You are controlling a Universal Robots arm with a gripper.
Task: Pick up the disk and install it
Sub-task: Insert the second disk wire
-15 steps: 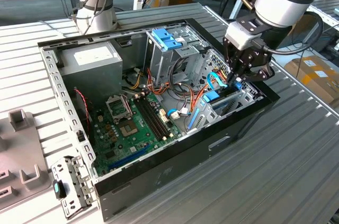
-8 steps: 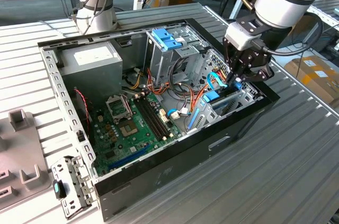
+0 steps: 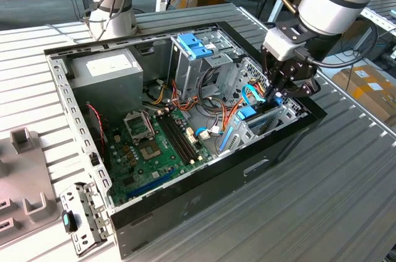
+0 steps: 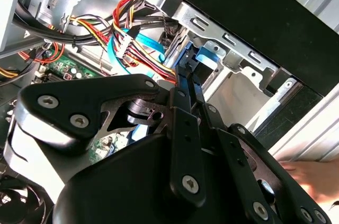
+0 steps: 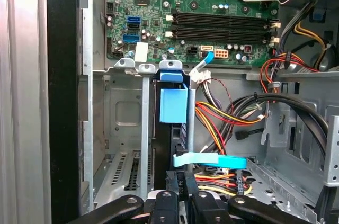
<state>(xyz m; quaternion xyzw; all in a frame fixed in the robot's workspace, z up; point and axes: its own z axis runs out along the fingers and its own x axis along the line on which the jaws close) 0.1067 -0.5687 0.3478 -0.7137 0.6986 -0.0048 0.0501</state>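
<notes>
The disk (image 5: pixel 172 105) stands on edge in a slot of the metal drive cage (image 5: pixel 124 113) at the case's front corner, its light-blue carrier rail facing up. In the exterior view the disk (image 3: pixel 247 113) sits low in the cage, on that view's right. My gripper (image 3: pixel 276 91) reaches down into the case right above it. In both wrist views the black fingers (image 5: pixel 170 195) lie close together along the disk's end, shut on the disk's (image 4: pixel 200 60) blue-railed edge. The drive's lower part is hidden inside the cage.
A flat blue cable (image 5: pixel 211 159) and bundles of coloured wires (image 5: pixel 222 118) cross right beside the slot. The green motherboard (image 3: pixel 154 144), a grey power supply (image 3: pixel 108 67) and an upper bay with a blue latch (image 3: pixel 195 45) occupy the open case. A loose metal bracket (image 3: pixel 83 215) lies outside.
</notes>
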